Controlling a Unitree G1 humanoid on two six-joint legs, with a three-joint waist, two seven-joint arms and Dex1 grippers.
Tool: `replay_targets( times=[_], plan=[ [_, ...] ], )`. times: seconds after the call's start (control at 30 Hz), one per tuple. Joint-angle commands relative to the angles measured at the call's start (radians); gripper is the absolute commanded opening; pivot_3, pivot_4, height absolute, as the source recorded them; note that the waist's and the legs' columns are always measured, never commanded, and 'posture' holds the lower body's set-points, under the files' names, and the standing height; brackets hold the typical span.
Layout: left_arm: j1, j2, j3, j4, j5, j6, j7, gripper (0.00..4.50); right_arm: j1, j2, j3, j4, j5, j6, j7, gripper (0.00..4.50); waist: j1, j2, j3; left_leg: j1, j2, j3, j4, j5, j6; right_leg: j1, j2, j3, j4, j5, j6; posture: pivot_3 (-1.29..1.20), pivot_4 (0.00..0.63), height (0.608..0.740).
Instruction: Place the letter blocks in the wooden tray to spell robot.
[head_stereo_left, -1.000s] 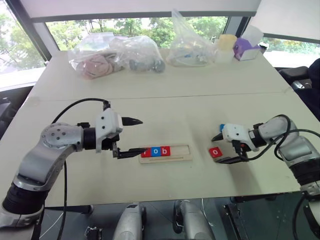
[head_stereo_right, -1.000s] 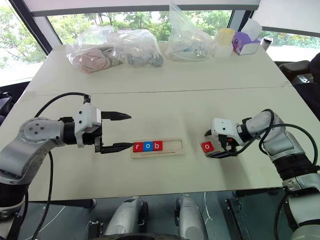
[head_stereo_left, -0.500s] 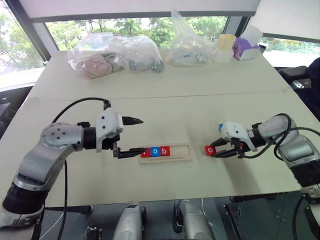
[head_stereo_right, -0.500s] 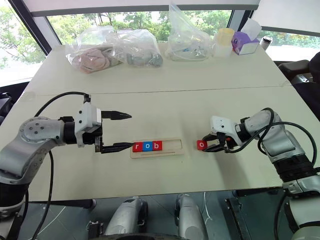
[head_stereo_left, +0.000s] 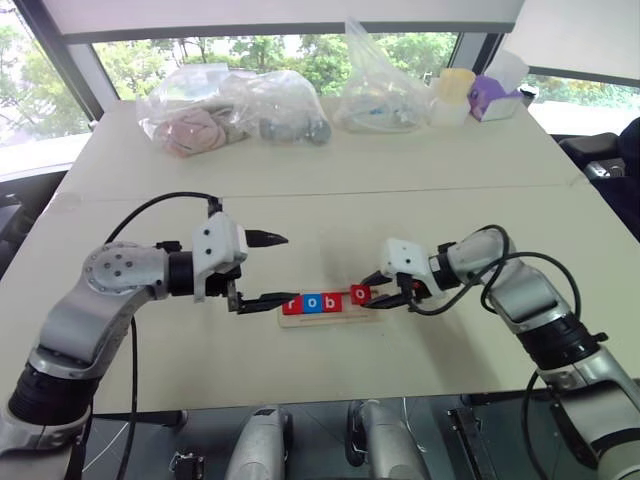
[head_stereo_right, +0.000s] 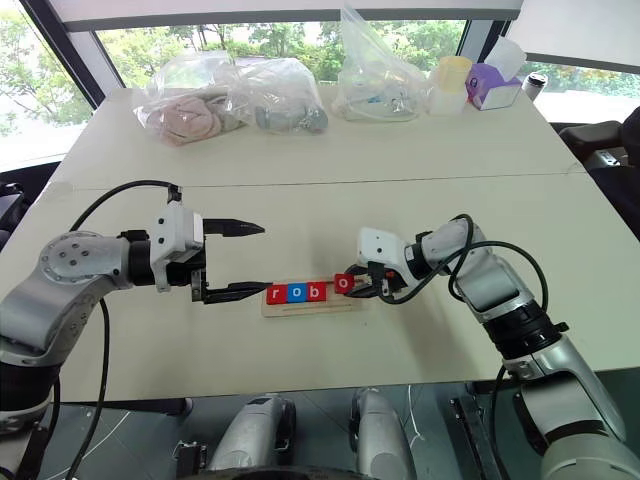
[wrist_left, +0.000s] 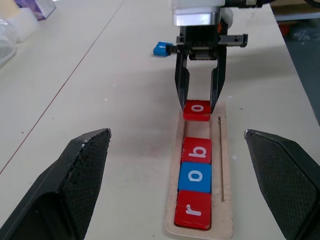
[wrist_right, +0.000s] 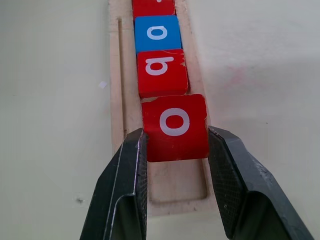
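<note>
Right end effector (wrist_right: 175, 150) grips red o block (wrist_right: 175, 127) over wooden tray (wrist_right: 116, 75); left end effector (head_stereo_left: 262, 270) spread wide

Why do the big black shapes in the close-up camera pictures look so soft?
Left wrist view: the left gripper's black fingers sit close to the lens and blur, while the red, blue and red letter tiles stay crisp. Right wrist view: the red o tile is sharp, the finger bases soften.

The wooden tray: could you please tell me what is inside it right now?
Inside the wooden tray lie a red r, a blue o and a red b. The right tool holds a red o over the next slot, hiding the floor beneath.
</note>
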Motion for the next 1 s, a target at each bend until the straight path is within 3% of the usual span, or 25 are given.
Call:
replay_targets(
  times=[0.03, 0.97, 1.0],
  plan=[
    [0.005, 0.007, 0.026, -0.03, -0.013, 0.0, 0.009, 4.5, -0.031, 0.007, 0.004, 0.012, -0.02, -0.03, -0.005, 1.14, 0.0, 0.0, 0.0, 0.0, 0.0, 0.0, 0.0, 0.0, 0.0, 0.0, 0.0, 0.0, 0.0, 0.0, 0.0, 0.0, 0.15, 0.74],
    [0.001, -0.001, 0.017, -0.033, -0.016, 0.001, 0.025, 4.5, -0.034, 0.039, 0.022, -0.019, -0.027, -0.005, 0.005, 1.14, 0.0, 0.0, 0.0, 0.0, 0.0, 0.0, 0.0, 0.0, 0.0, 0.0, 0.001, 0.0, 0.001, 0.0, 0.0, 0.0, 0.15, 0.74],
    [0.001, -0.001, 0.017, -0.033, -0.015, 0.001, 0.025, 4.5, -0.034, 0.039, 0.022, -0.019, -0.027, -0.005, 0.005, 1.64, 0.0, 0.0, 0.0, 0.0, 0.0, 0.0, 0.0, 0.0, 0.0, 0.0, 0.001, 0.0, 0.001, 0.0, 0.0, 0.0, 0.15, 0.74]
  ],
)
